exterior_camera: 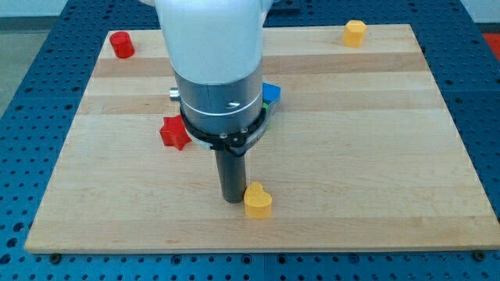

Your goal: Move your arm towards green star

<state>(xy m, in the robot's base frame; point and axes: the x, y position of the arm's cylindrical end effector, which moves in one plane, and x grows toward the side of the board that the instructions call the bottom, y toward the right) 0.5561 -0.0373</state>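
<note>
My tip [232, 200] rests on the desk [375, 156] a little below its middle, nearer the bottom edge than the top. It sits just to the view's left of a yellow heart-shaped block [258, 200], so close that the two look to be touching, though I cannot be sure of contact. There is no claw on this arm, only the straight dark rod, so nothing stands apart, together or clamped.

The arm's white and grey body [215, 70] hangs over the middle of the desk and hides much of what lies behind it. The green star cannot be made out as a whole: only a thin sliver of green [269, 112] peeks out at the view's right side of the arm's dark collar, just below a blue block [271, 94] whose shape is mostly covered. That sliver lies near the desk's centre, above my tip and slightly to the view's right.

A red star-like block [175, 133] sits to the view's left of the arm, about midway between the top and bottom edges. A red block [121, 44] stands at the top left corner, and a yellow block [355, 33] sits against the top edge toward the top right corner.
</note>
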